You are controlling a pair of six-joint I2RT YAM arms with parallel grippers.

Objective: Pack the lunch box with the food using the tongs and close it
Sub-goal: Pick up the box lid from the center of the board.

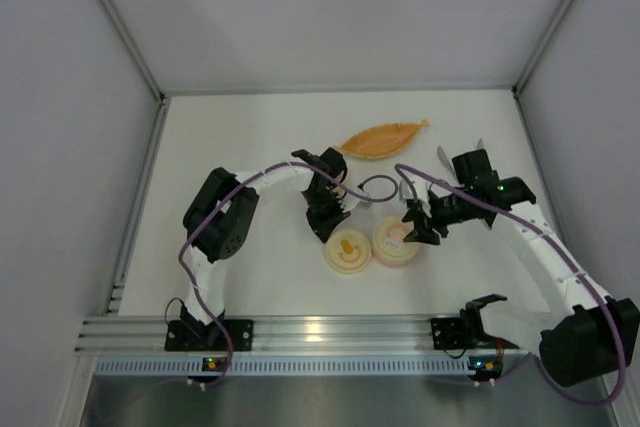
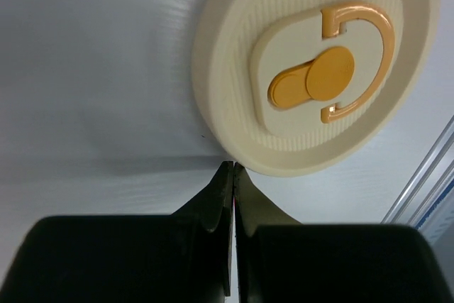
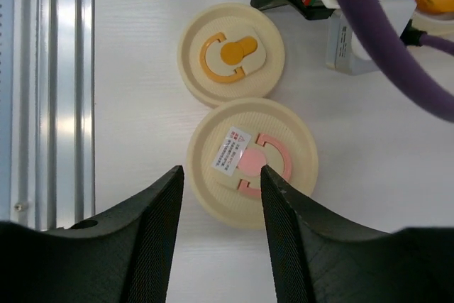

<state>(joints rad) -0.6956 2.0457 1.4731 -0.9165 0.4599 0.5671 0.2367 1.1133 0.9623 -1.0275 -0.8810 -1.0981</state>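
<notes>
Right wrist: loose orange-latched lid [image 3: 230, 54] and pink-latched tub [image 3: 252, 162], lidded; right jaws parted, left jaws together.

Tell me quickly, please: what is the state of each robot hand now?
Left hand: closed, holding nothing, tips beside the orange-handled lid.
Right hand: open, empty, above the pink-handled lid.
</notes>
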